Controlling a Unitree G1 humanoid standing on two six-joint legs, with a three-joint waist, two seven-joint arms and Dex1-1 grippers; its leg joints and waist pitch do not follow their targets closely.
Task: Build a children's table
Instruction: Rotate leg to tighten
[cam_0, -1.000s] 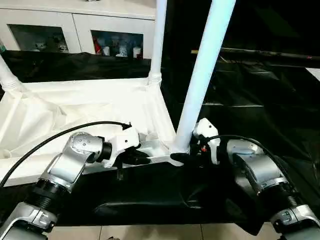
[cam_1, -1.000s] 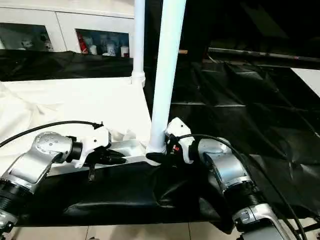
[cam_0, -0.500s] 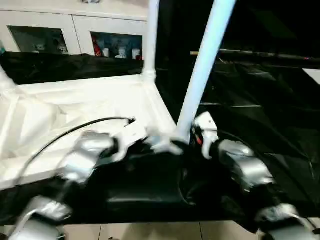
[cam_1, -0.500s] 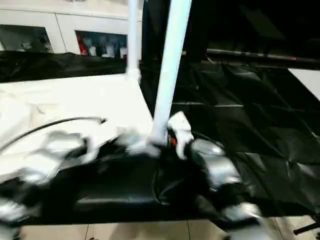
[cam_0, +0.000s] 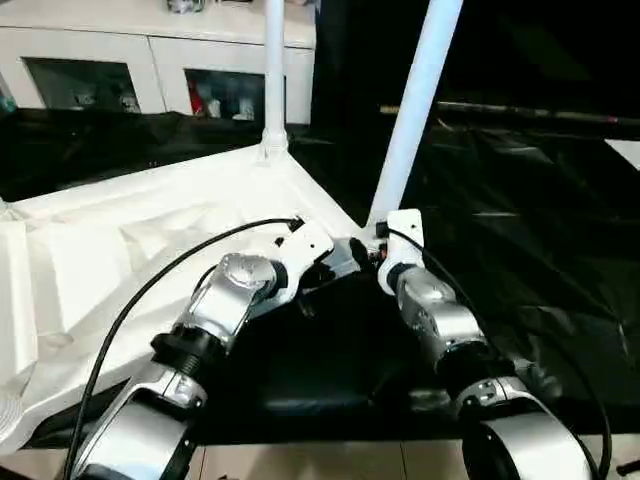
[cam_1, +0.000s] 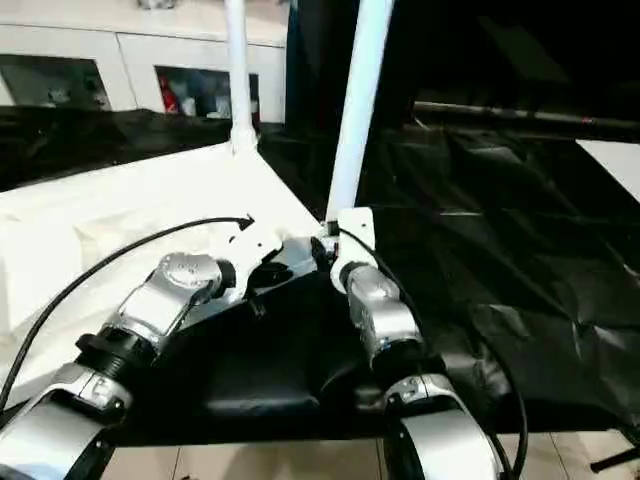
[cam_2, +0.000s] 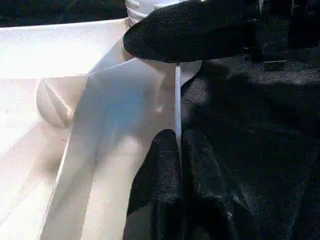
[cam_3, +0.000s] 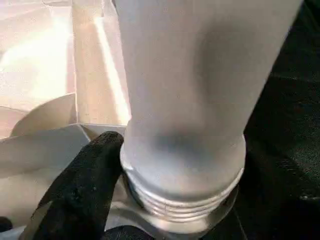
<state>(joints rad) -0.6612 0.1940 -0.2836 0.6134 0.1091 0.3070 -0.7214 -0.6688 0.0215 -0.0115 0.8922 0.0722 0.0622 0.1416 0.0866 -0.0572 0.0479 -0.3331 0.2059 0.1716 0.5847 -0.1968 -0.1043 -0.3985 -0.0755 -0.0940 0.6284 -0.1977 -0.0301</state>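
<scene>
The children's table (cam_0: 150, 230) lies upside down on the black-covered bench (cam_0: 520, 250), its ribbed underside facing up. Two white legs stand up from its corner sockets: a far leg (cam_0: 273, 70) and a near leg (cam_0: 415, 110), the latter rising right where the two arms meet.

From the head views, both silver forearms converge on that near corner, but the black fingers themselves are mostly lost behind the white wrist housings. The wrist cameras fill that in.

The left wrist view shows the left gripper (cam_2: 178, 150) pinched tight on the thin upright rim of the table top (cam_2: 177, 95), one finger on each side of the edge, with the white underside on one side of them and the black cover on the other. Just beyond, along the same rim, a black finger (cam_2: 190, 30) of the other arm lies across the corner socket.

The right wrist view looks straight at the base of the near leg (cam_3: 195, 100), where its threaded collar (cam_3: 185, 205) sits in the socket. One black finger (cam_3: 80, 195) of the right gripper (cam_0: 362, 250) rests against the collar on the table side. Its partner is not visible, so I cannot tell whether the right fingers clamp the leg or just stand wide around it.

A white cabinet (cam_0: 150, 70) with glass doors stands behind the bench.
</scene>
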